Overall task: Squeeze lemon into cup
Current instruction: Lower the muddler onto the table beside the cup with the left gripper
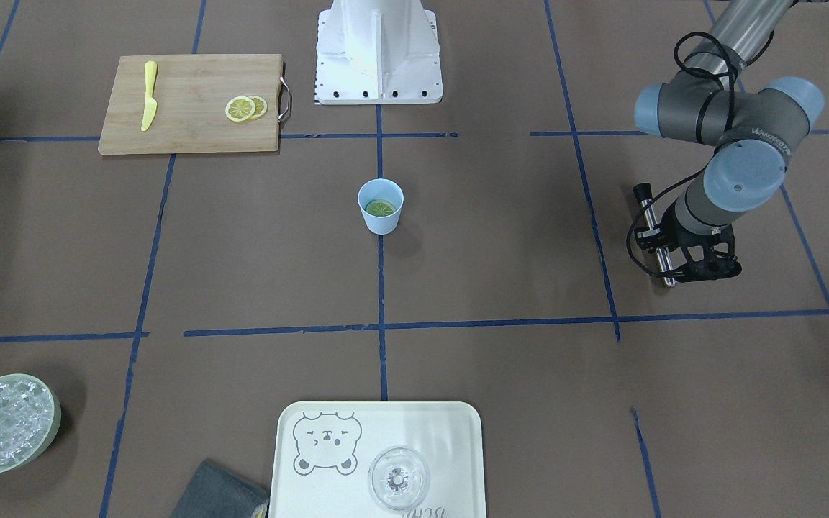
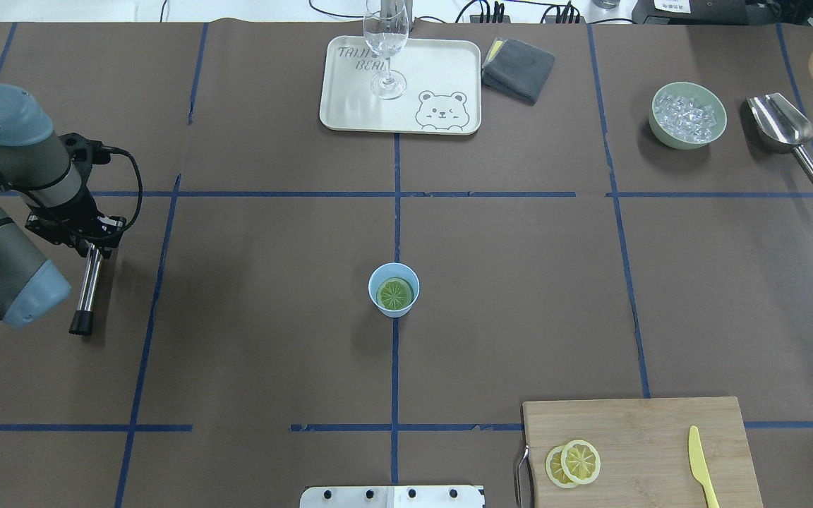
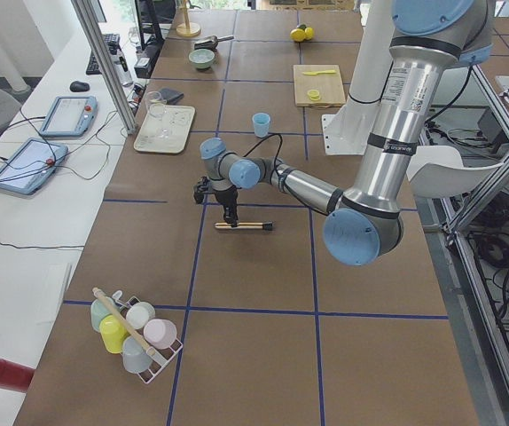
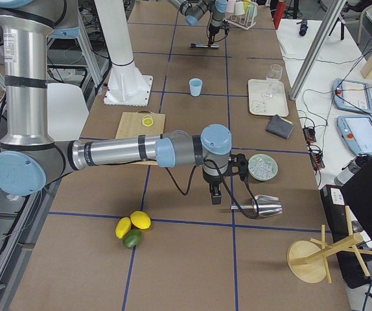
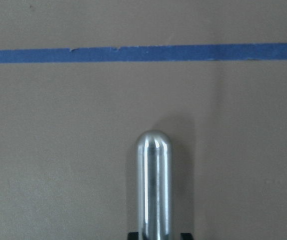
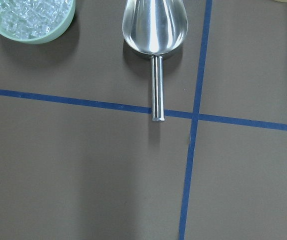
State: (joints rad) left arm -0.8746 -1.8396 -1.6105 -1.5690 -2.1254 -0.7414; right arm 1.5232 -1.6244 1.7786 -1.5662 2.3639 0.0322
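The light-blue cup stands at the table's centre with one lemon slice lying flat inside it. Two more slices overlap on the wooden cutting board. Far from the cup, my left gripper points down and is opening around one end of a metal rod with a black tip. My right gripper shows only in the exterior right view, near a steel scoop; I cannot tell whether it is open or closed.
A yellow plastic knife lies on the board. The cream tray holds a clear glass, with a grey cloth beside it. The green bowl of ice and the steel scoop sit at the right end.
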